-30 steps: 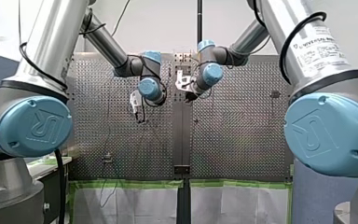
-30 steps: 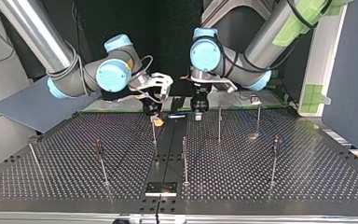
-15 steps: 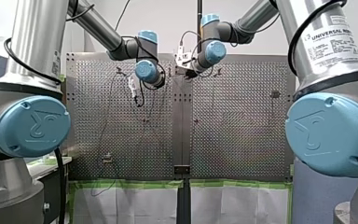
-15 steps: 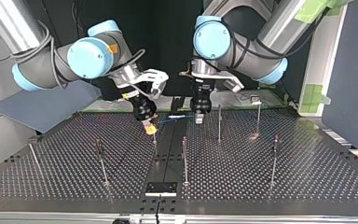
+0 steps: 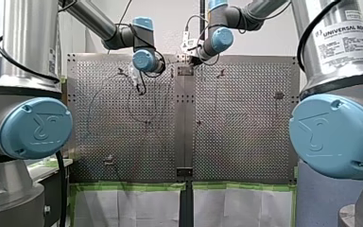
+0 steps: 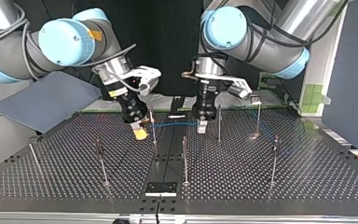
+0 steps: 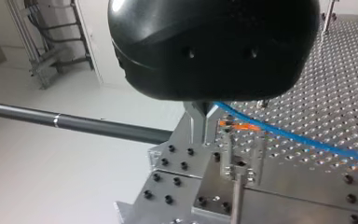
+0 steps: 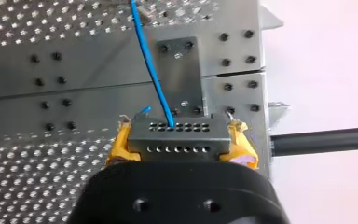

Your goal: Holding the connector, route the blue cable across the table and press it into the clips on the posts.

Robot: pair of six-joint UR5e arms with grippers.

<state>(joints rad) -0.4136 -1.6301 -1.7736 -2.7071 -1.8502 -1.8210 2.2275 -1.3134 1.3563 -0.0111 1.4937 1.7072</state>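
In the right wrist view my right gripper (image 8: 179, 140) is shut on a grey connector block (image 8: 177, 132), its yellow pads (image 8: 121, 144) on either side. The blue cable (image 8: 150, 70) leaves the block and runs ahead over the perforated table. The top view has this gripper (image 6: 140, 133) left of a thin post (image 6: 153, 127), and the cable (image 6: 175, 124) stretches to my left gripper (image 6: 201, 126). Seen from the left wrist, my left gripper (image 7: 201, 123) has its metal fingers shut on the blue cable (image 7: 298, 140), which trails off to one side. Both grippers sit at the front view's far end (image 5: 139, 82) (image 5: 192, 56).
Several thin clip posts stand on the perforated table (image 6: 307, 186), among them ones at the middle (image 6: 184, 158), beside my left gripper (image 6: 219, 122) and at the top view's right (image 6: 274, 158). A small black plate (image 6: 161, 189) lies at the near edge. A dark board (image 6: 42, 100) leans at the left.
Both arms have moved farther out over the table, toward the top view's camera. My right gripper has drawn the connector leftward there, and a longer stretch of blue cable spans the grippers.
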